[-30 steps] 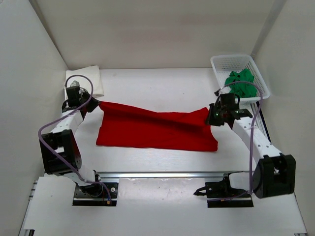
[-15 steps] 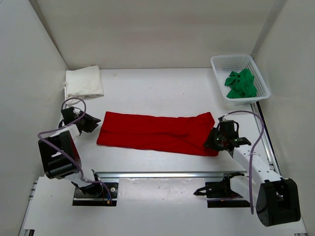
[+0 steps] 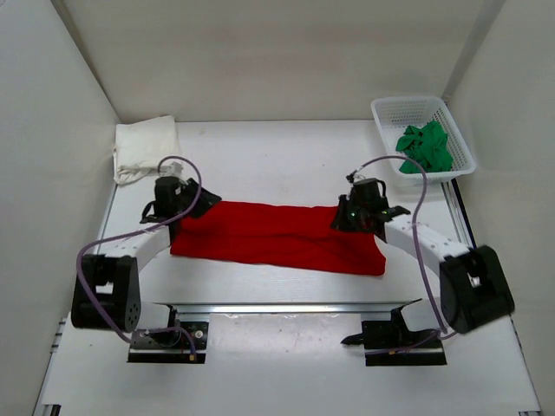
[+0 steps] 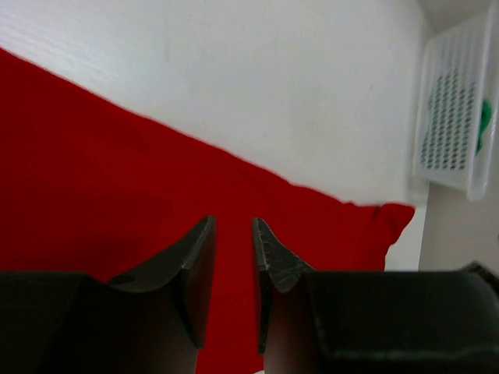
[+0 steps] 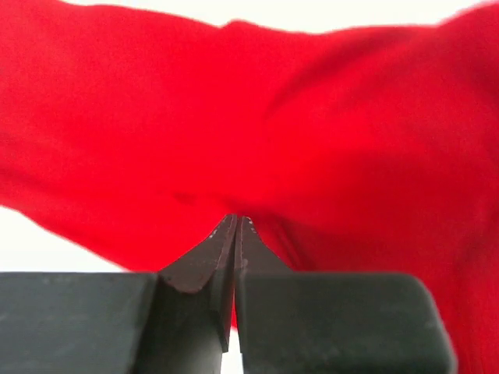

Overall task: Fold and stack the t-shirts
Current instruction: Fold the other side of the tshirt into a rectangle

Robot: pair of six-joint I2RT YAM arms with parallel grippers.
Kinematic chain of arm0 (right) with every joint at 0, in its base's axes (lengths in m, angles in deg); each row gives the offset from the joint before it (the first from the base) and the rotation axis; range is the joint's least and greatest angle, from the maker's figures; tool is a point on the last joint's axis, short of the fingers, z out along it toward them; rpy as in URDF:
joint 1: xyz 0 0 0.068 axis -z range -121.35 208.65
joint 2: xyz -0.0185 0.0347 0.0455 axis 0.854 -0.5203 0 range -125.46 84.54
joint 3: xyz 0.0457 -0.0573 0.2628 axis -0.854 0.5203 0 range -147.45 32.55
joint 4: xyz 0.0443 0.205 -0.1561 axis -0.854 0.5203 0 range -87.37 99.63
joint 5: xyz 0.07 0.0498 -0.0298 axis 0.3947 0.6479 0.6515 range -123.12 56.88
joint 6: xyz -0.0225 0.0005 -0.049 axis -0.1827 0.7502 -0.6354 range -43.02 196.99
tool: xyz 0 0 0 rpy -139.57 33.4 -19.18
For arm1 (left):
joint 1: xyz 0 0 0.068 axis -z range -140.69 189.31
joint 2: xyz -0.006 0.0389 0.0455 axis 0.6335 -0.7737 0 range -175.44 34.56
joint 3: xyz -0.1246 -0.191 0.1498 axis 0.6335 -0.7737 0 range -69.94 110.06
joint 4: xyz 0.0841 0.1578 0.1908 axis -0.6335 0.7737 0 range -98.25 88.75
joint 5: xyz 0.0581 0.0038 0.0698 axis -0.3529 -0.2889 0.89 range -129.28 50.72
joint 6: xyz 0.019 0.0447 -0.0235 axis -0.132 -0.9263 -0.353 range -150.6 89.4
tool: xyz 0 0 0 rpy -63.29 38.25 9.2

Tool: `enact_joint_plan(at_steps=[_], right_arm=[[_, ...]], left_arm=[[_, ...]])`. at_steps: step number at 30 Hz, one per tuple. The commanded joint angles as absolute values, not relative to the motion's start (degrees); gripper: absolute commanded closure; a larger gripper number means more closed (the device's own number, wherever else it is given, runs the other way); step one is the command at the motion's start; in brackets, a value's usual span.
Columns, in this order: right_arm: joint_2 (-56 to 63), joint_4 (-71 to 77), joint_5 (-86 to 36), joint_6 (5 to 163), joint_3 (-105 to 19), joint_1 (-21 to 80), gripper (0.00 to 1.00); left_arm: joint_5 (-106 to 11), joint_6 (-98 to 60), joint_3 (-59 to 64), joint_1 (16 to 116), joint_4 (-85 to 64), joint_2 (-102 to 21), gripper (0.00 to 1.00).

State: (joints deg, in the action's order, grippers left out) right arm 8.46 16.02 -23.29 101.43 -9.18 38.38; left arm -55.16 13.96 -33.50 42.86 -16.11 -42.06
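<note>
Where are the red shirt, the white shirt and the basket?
red shirt (image 3: 269,236): top view, middle of the cloth.
white shirt (image 3: 143,147): top view, centre of the fold.
basket (image 3: 412,110): top view, far wall.

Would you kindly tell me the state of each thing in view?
red shirt: folded to a long band, flat.
white shirt: folded, far left.
basket: upright.
green shirt: crumpled in basket.
left tool: slightly open over red shirt.
right tool: shut at red shirt.

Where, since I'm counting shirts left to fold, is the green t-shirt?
In the top view, the green t-shirt lies bunched in the white mesh basket at the far right corner.
</note>
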Motion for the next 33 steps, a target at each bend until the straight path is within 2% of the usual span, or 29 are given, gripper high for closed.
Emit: enact_joint_plan(at_steps=[1, 3, 7, 13, 19, 21, 25, 27, 33], right_arm=[[0.37, 8.71, -20.99, 99.05, -14.71, 37.91, 1.0], [-4.65, 10.01, -20.99, 98.35, -17.18, 37.39, 1.0], [-6.08, 10.02, -21.6, 99.04, -15.27, 34.58, 1.0], [1.99, 9.82, -23.09, 103.52, -6.48, 29.4, 1.0], [9.03, 13.44, -23.8, 106.35, -3.39, 23.49, 1.0], [12.01, 13.8, -21.96, 105.38, -4.01, 26.03, 0.98], [16.76, 12.22, -18.53, 102.83, -4.79, 38.77, 0.85], [15.46, 10.82, -16.44, 101.16, -5.23, 47.97, 0.81], [6.85, 3.97, -14.57, 100.97, -6.39, 59.87, 0.77]], left_arm=[[-56.49, 14.48, -34.61, 46.59, -18.97, -45.94, 0.65], [-57.12, 14.67, -36.27, 48.97, -20.64, -47.09, 0.66], [-57.82, 14.75, -38.47, 50.99, -22.13, -46.65, 0.66], [-58.62, 16.78, -41.99, 52.84, -25.48, -44.11, 0.66], [-58.44, 18.8, -42.35, 54.33, -27.93, -43.75, 0.65], [-58.26, 19.41, -41.21, 55.82, -28.2, -44.1, 0.67], [-56.42, 19.33, -37.96, 58.72, -28.11, -46.55, 0.66], [-56.15, 19.59, -36.11, 59.17, -28.38, -48.31, 0.65], [-58.61, 19.5, -29.69, 58.82, -27.5, -56.58, 0.64]])
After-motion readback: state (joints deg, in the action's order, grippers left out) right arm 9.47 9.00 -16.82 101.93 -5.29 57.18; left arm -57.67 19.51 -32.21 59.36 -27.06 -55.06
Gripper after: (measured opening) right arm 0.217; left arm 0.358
